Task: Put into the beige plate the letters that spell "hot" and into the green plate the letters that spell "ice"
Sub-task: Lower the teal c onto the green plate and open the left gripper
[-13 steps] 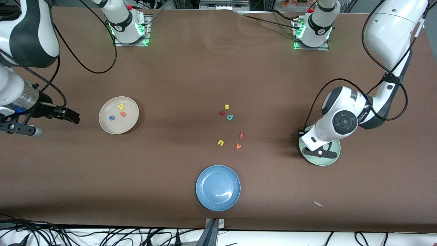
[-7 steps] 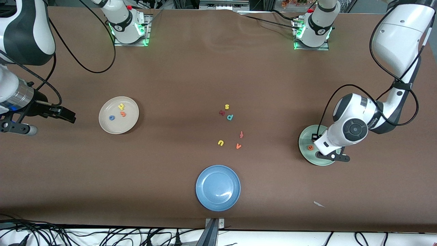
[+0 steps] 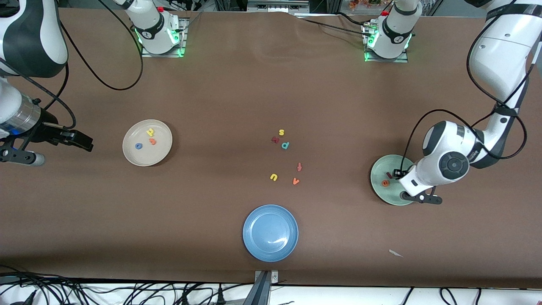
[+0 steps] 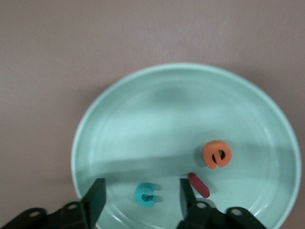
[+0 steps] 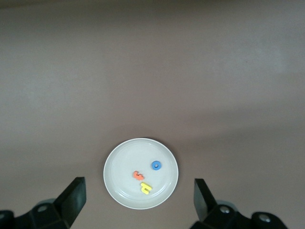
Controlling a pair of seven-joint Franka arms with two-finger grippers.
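Note:
The green plate (image 3: pixel 380 191) lies toward the left arm's end of the table. It holds the orange e (image 3: pixel 385 183) and the dark red i (image 3: pixel 389 175). The left wrist view shows the plate (image 4: pixel 143 109) with the e (image 4: pixel 217 154), the i (image 4: pixel 198 184) and a teal c (image 4: pixel 145 194). My left gripper (image 4: pixel 141 200) hangs open just over the c, gripping nothing. It sits over the plate (image 3: pixel 400 173) in the front view. The beige plate (image 3: pixel 161 152) carries the yellow h (image 3: pixel 150 132), orange t (image 3: pixel 152 141) and blue o (image 3: pixel 138 146). My right gripper (image 3: pixel 80 142) waits open beside it, near the right arm's end.
A blue plate (image 3: pixel 270 232) sits near the front edge. Loose letters lie mid-table: yellow s (image 3: pixel 281 132), a dark red one (image 3: pixel 275 139), teal p (image 3: pixel 285 145), red-orange f (image 3: pixel 299 166), yellow u (image 3: pixel 274 177) and orange v (image 3: pixel 296 181). A paper scrap (image 3: pixel 395 253) lies near the front.
The left arm has shifted toward its own end of the table, uncovering the e and i in the green plate. The right gripper has stayed beside the beige plate.

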